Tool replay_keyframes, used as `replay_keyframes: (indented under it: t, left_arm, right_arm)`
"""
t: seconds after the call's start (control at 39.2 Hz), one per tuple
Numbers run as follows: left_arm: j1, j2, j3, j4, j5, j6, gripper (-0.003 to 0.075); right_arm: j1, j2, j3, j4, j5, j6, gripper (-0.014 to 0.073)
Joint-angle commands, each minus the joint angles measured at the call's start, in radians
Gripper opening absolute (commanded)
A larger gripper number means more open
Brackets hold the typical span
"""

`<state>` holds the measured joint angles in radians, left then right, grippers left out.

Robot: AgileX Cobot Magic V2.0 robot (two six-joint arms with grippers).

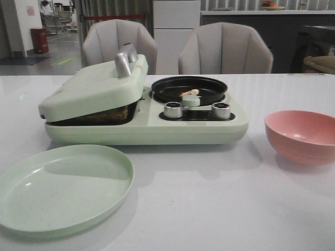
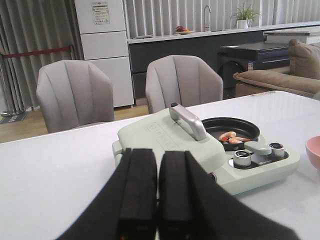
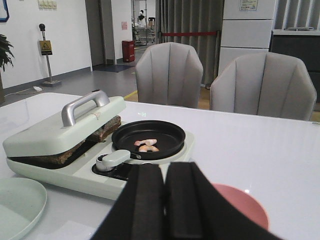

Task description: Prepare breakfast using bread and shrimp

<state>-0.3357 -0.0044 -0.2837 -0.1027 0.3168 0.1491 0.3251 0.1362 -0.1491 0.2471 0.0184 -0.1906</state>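
The bread [image 1: 102,115] shows only as a dark brown edge under the closed pale green lid [image 1: 94,83] of the breakfast maker; it also shows in the right wrist view [image 3: 106,129]. The pink-orange shrimp [image 1: 189,93] lies in the black pan [image 1: 209,90], and shows in the left wrist view [image 2: 231,136] and the right wrist view [image 3: 146,145]. My left gripper [image 2: 157,200] is shut and empty, held back from the maker's left side. My right gripper [image 3: 164,205] is shut and empty, in front of the knobs. Neither gripper shows in the front view.
An empty pale green plate [image 1: 63,188] lies at the front left. An empty pink bowl [image 1: 303,137] stands to the right of the maker, just beside my right gripper [image 3: 247,205]. Two silver knobs [image 1: 173,110] face the front. Grey chairs stand behind the table.
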Motion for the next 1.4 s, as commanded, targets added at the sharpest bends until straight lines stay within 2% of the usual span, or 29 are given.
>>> replay_keyframes:
  t: [0.0,0.77,0.97,1.12,1.38]
  left_arm:
    - [-0.007,-0.015,-0.027,-0.012,-0.074,-0.008,0.012]
    - [-0.001,-0.015,0.005,0.011,-0.096,-0.008,0.012]
    - [0.135,-0.015,0.112,0.056,-0.125,-0.013,0.012]
    - [0.249,-0.015,0.203,0.056,-0.179,-0.106,0.012]
    - [0.271,-0.017,0.292,0.122,-0.275,-0.214,0.012]
  right_arm:
    - [0.003,0.008,-0.029,-0.001,-0.078,-0.005,0.0143]
    - [0.003,0.008,-0.029,-0.001,-0.078,-0.005,0.0143]
    - [0.003,0.008,-0.029,-0.001,-0.078,-0.005,0.0143]
    - [0.003,0.008,-0.029,-0.001,-0.078,-0.005,0.0143]
    - [0.003,0.008,-0.029,-0.001,-0.078,-0.005,0.0143]
